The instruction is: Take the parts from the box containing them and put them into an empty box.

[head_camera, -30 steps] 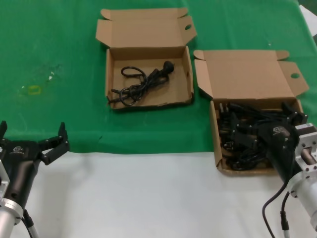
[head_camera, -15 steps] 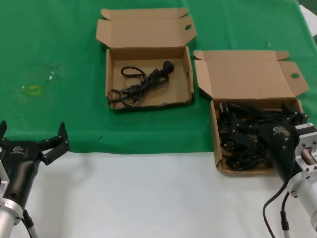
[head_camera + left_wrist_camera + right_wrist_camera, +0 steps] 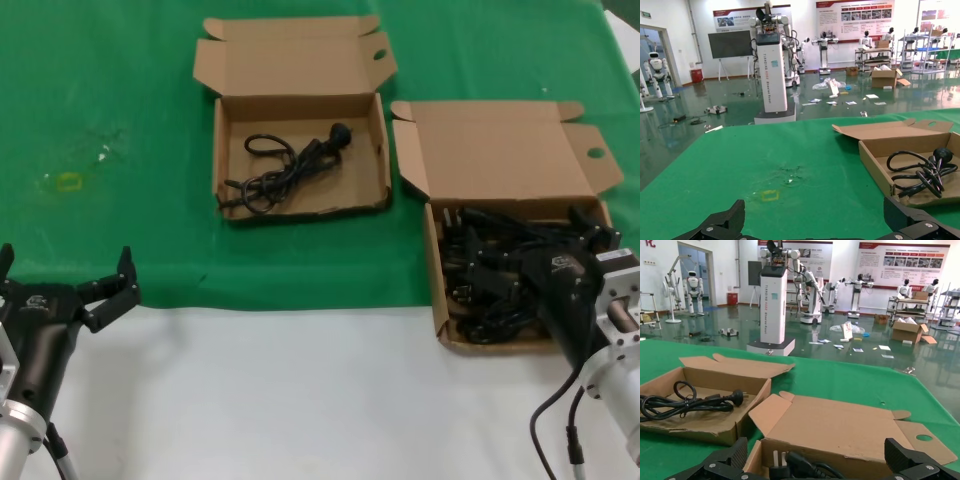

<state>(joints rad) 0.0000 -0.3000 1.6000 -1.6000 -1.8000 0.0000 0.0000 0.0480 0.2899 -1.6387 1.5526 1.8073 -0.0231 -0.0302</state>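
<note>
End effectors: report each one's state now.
Left end effector: open, empty, over the table's near edge.
Right end effector: open, above the black cords, holding nothing.

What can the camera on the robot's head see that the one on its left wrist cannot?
Only the head view shows the full box heaped with black cords, the right gripper hovering above them, and the white table edge. Unlike the head view, the left wrist view shows the hall behind: a white robot pillar, wall posters and a littered floor. Both show the green cloth, the open left gripper hovering at the table's near edge, and the far box holding a single cord.
</note>
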